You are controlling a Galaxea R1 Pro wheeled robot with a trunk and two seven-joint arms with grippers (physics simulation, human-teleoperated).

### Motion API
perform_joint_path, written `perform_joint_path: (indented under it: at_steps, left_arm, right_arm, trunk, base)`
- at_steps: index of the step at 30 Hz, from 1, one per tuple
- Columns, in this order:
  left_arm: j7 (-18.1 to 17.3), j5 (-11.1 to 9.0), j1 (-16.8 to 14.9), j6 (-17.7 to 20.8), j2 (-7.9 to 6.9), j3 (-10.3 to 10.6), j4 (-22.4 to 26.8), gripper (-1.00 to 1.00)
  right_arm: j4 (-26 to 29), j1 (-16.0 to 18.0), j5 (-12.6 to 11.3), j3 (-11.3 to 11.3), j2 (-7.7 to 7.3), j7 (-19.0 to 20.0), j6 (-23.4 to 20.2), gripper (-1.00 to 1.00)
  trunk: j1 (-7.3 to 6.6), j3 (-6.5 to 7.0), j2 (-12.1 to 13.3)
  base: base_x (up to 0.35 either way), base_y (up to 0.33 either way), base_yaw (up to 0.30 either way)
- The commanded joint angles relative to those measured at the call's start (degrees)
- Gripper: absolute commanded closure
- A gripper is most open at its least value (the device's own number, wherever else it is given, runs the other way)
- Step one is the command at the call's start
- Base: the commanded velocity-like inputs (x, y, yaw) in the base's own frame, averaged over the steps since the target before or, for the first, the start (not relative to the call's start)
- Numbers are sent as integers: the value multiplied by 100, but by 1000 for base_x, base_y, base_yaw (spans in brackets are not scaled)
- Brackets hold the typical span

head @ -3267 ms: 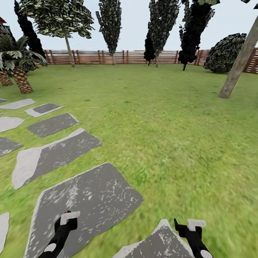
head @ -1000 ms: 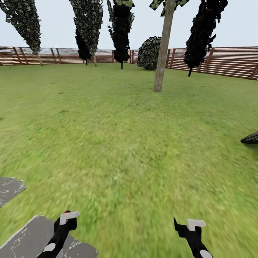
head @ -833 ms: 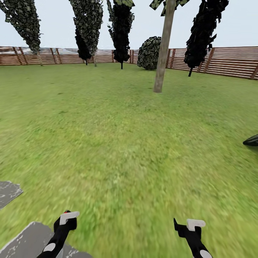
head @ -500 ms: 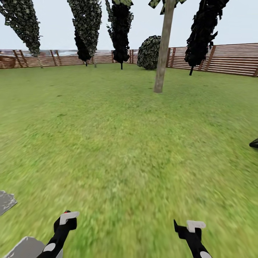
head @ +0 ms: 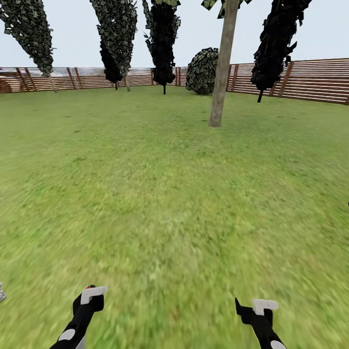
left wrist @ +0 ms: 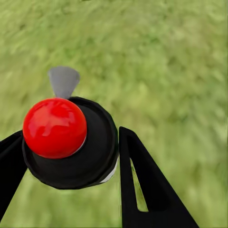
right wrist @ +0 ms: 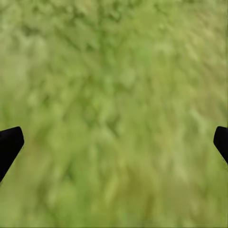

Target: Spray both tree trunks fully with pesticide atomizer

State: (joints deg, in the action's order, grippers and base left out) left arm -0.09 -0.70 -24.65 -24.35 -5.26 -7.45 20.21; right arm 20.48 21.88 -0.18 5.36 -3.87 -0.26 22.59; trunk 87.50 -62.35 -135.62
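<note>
Gripping a black, red-capped atomizer (left wrist: 66,142) in the left gripper (left wrist: 71,161), keeping the empty right gripper (right wrist: 114,142) spread wide over grass, facing a pale tree trunk (head: 220,68) standing well ahead before the fence (head: 310,80).

From the head we look forward and down across the lawn (head: 160,184) toward a pale tree trunk (head: 220,72) and the far fence (head: 310,80), well away. Our two wrist cameras face down along each claw, close over blurred grass (right wrist: 114,114), the same lawn the head sees.
</note>
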Motion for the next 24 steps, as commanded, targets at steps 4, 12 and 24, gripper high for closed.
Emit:
perform_joint_path:
  at_steps: [4,12,24]
  left_arm:
    - [0,0,1,0,2,5,1,100]
    - [0,0,2,0,7,7,2,100]
    - [0,0,1,0,8,7,1,100]
  right_arm:
    - [0,0,0,0,0,0,0,-100]
    - [0,0,0,0,0,0,0,-100]
    - [0,0,0,0,0,0,0,-100]
  trunk:
    - [0,0,0]
    - [0,0,0]
    - [0,0,0]
  base:
    - [338,0,0]
    - [338,0,0]
    - [338,0,0]
